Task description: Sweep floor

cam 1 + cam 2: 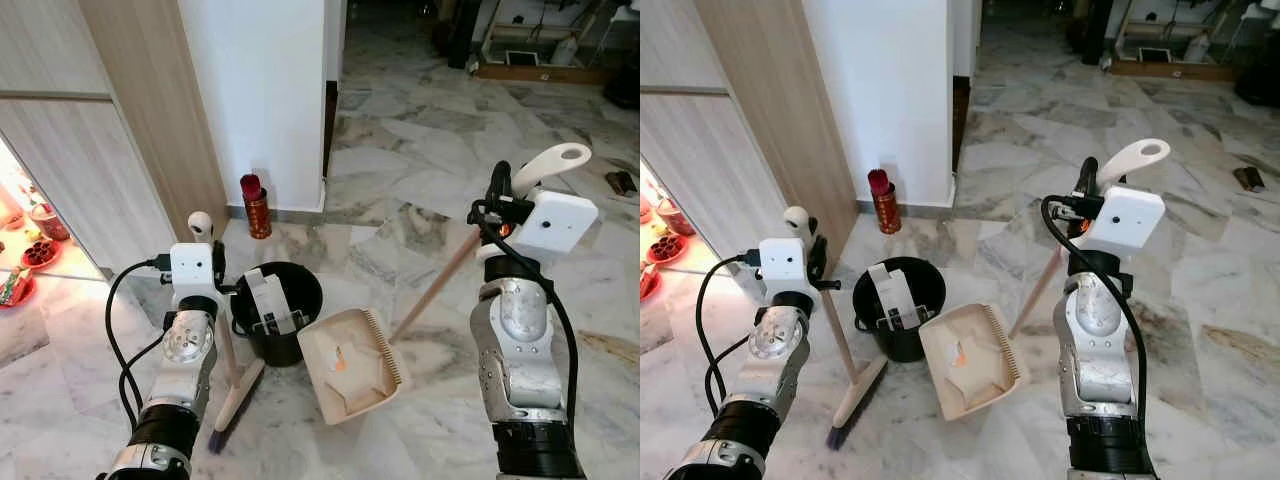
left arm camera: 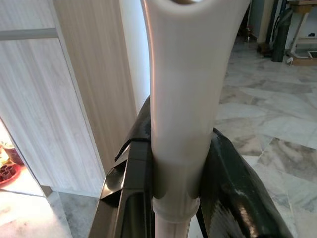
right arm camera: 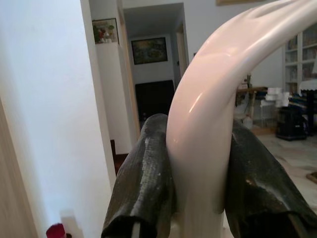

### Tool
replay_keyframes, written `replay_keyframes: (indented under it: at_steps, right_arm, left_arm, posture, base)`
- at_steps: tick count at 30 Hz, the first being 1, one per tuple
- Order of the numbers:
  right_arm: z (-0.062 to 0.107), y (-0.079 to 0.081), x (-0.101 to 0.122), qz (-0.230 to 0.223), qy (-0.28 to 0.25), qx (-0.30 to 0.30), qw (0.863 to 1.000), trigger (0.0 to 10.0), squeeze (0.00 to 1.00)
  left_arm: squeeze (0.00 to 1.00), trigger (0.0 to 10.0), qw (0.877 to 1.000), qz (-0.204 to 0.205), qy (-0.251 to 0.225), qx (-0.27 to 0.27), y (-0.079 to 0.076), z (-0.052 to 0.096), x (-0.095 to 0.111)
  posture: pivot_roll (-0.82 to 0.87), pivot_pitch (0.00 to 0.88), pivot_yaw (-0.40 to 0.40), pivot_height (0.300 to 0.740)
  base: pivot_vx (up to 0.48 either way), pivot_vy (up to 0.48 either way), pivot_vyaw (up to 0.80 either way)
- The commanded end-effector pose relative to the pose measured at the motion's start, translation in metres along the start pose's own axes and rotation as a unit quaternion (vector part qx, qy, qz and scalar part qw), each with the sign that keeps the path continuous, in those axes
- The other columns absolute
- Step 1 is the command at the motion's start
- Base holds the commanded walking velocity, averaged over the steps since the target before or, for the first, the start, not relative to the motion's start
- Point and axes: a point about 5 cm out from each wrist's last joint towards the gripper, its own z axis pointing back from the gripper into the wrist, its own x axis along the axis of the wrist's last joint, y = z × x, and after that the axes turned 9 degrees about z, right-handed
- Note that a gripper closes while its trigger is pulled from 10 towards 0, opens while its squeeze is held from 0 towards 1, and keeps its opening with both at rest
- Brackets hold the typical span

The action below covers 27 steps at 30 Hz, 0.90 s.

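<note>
Both silver arms rose at the near edge of the head views, each clamped on a long handle. Beyond them spread the marble floor point(image 1: 420, 160), veined grey and white, bounded by a wood-panelled wall point(image 1: 120, 120) and a white pillar point(image 1: 265, 90).

Largest of the task's things was the dustpan point(image 1: 352, 362), a cream tray with a toothed comb along one edge, held up off the floor just beside a black bin point(image 1: 277, 312) and holding a small orange scrap. Its wooden pole ran up to a pale looped grip, on which the right gripper point(image 3: 198, 168) was closed, black fingers point(image 3: 143, 178) pressing both sides.

The broom point(image 1: 236, 395) stood between the bin and the left arm, its dark bristles touching the floor. The left gripper point(image 2: 176, 168) was shut around the white top of the broom handle.

A red canister point(image 1: 256, 205) stood against the pillar's base.

The pan seemed crowded against the bin; a hard sweep could probably knock the bin over or push debris beneath the pan's lip. The glossy grips might also twist within the fingers, letting the pan tilt and spill its scrap.
</note>
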Motion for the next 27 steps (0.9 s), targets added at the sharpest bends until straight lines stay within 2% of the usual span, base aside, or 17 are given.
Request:
replay_keyframes:
  at_steps: [1,4,12,27]
  right_arm:
    - [0.002,-0.004,0.013,-0.016,-0.021,-0.015,1.000,10.0,0.00]
    - [0.005,-0.006,0.013,-0.022,-0.015,-0.024,0.999,10.0,0.00]
    - [0.004,-0.005,0.037,-0.032,-0.020,-0.029,0.999,10.0,0.00]
    - [0.004,-0.005,0.037,-0.032,-0.020,-0.029,0.999,10.0,0.00]
  left_arm:
    - [0.00,10.0,1.000,0.002,-0.013,-0.010,-0.005,-0.004,0.006]
    - [0.00,10.0,1.000,0.003,-0.012,-0.014,-0.006,-0.005,0.006]
    - [0.00,10.0,1.000,0.003,-0.012,-0.016,-0.006,-0.007,0.007]
    - [0.00,10.0,1.000,0.003,-0.012,-0.016,-0.006,-0.007,0.007]
  posture:
    - [-0.02,0.028,0.016,0.740]
    - [-0.03,0.027,0.018,0.740]
    - [-0.02,0.025,0.018,0.740]
    - [-0.02,0.025,0.018,0.740]
  base:
    - [0.000,0.000,0.00]
    - [0.000,0.000,0.00]
    - [0.000,0.000,0.00]
    - [0.000,0.000,0.00]
